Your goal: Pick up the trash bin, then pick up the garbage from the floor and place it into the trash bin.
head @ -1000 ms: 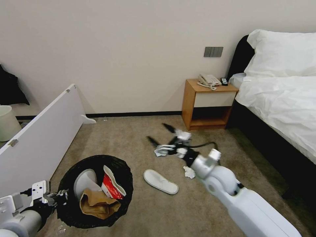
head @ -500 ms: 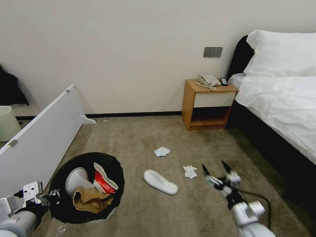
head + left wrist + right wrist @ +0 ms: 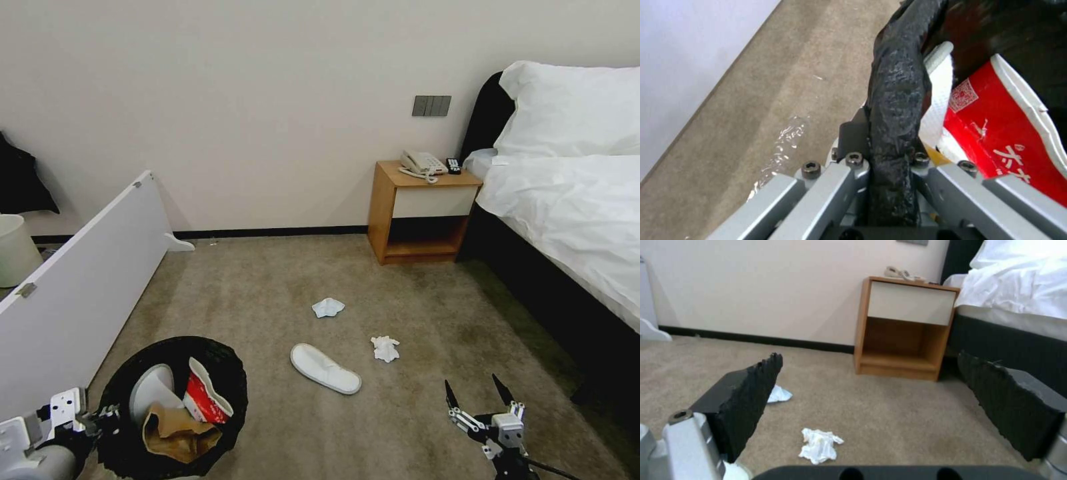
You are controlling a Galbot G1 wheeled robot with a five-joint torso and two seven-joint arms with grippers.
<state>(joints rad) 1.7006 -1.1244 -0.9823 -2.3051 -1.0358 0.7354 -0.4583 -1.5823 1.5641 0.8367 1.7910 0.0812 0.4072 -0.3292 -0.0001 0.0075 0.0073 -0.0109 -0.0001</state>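
My left tool (image 3: 100, 420) is clenched on the rim of the trash bin (image 3: 220, 360), at the low left of my head view; in the left wrist view its fingers (image 3: 853, 136) pinch the black bag folded over that rim. Inside the trash bin lie a red snack packet (image 3: 203, 403), a brown paper bag (image 3: 177, 433) and a white slipper (image 3: 150, 397).

My right tool (image 3: 481, 397) hangs released, jaws wide apart, low at the right above the floor (image 3: 267, 293). The garbage left on the carpet lies ahead of it and to its left: a crumpled tissue (image 3: 385, 348) nearest, a second white slipper (image 3: 325, 367) further left between the tissue and the trash bin, and another tissue (image 3: 328, 307) beyond, toward the nightstand (image 3: 420, 213). In the right wrist view the nearer tissue (image 3: 820, 445) sits between the two black pads (image 3: 746, 396), not touching either.

A second ago my right tool reached over the far tissue; half a second ago it was just beside the nearer one; now it has drawn back further toward me, empty. The trash bin has dropped lower in my view. The slipper and both tissues lie where they did.
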